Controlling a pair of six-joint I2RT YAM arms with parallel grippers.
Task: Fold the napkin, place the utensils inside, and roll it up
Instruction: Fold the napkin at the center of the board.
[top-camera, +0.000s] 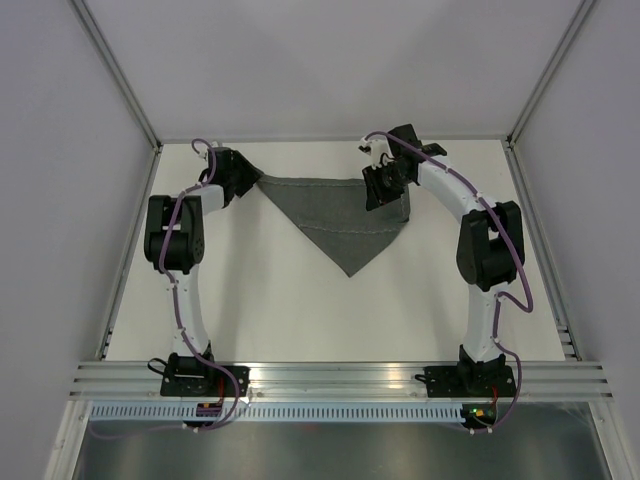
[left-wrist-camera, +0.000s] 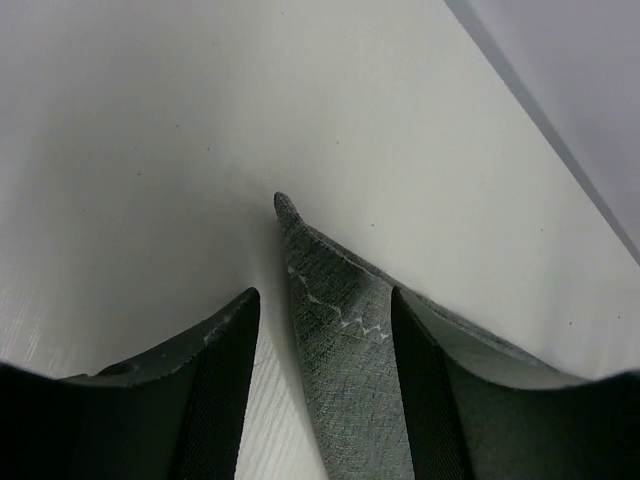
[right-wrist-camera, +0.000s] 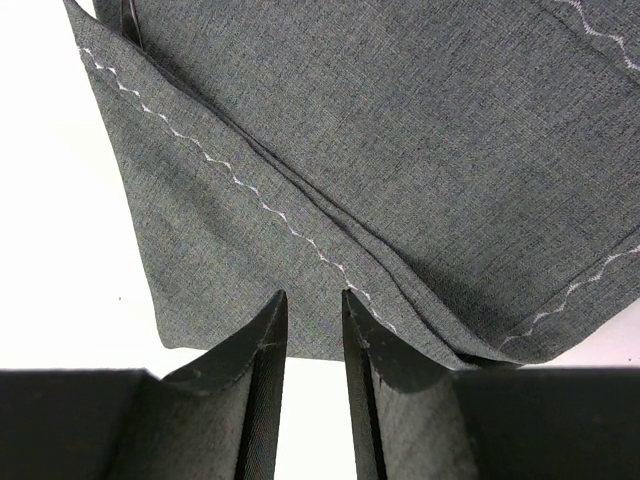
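- The napkin (top-camera: 345, 215), folded triangular, is found far-centre on the table (top-camera: 300, 310).
- The left gripper (left-wrist-camera: 322, 292) is parted around its left corner.
- The right gripper (right-wrist-camera: 312, 293) is nearly closed at its right edge; it holds nothing.
- Both ends should be pinched evenly.

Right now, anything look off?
The napkin is folded to a triangle, but at its right corner, by the right gripper, the layers lie offset, stitched edges not matching. No utensils show in any view.

Napkin (right-wrist-camera: 400, 150) of matt, finely woven grey cloth with pale stitching; table (left-wrist-camera: 150, 120) smooth, matt white; frame rails (top-camera: 340, 378) brushed metal.
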